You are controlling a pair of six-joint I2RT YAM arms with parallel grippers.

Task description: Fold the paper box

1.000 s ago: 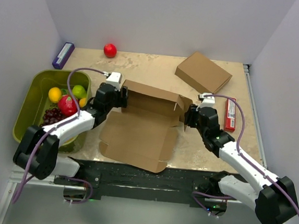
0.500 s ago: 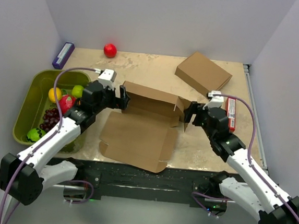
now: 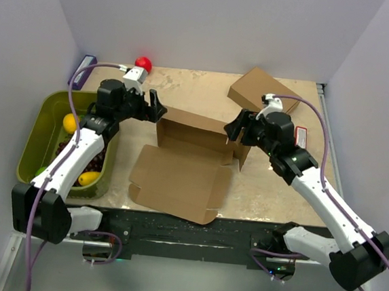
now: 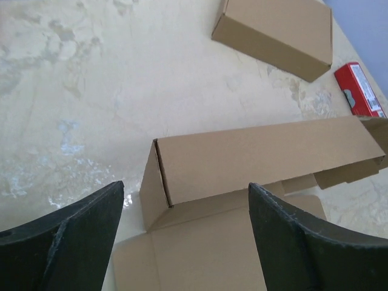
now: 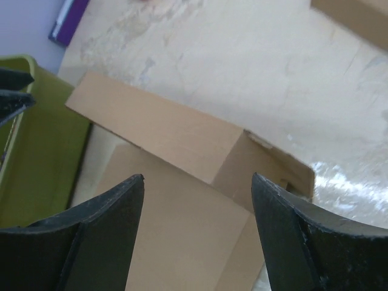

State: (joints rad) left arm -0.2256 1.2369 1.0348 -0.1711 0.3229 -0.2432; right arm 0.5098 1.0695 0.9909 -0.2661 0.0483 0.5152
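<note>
The paper box (image 3: 178, 175) lies mid-table as a brown cardboard sheet. Its back wall (image 3: 197, 128) stands upright with short side flaps turned in, and a flat panel spreads toward me. My left gripper (image 3: 156, 106) hovers open just off the back wall's left corner, holding nothing. The left wrist view looks down on that corner (image 4: 159, 182) from between the left gripper's (image 4: 185, 187) spread fingers. My right gripper (image 3: 235, 127) hangs open above the right corner, apart from it. In the right wrist view, the box (image 5: 182, 139) sits below the right gripper (image 5: 197, 177).
A second, closed brown carton (image 3: 264, 94) lies at the back right, a red packet (image 3: 300, 138) beside my right arm. A green bin (image 3: 46, 129) with fruit is at the left. A red ball (image 3: 143, 63) and a purple item (image 3: 83, 66) sit at the back left.
Both grippers have let go of the back wall's corners, opened and pulled up. The left arm has risen almost straight up. The back wall stays standing.
</note>
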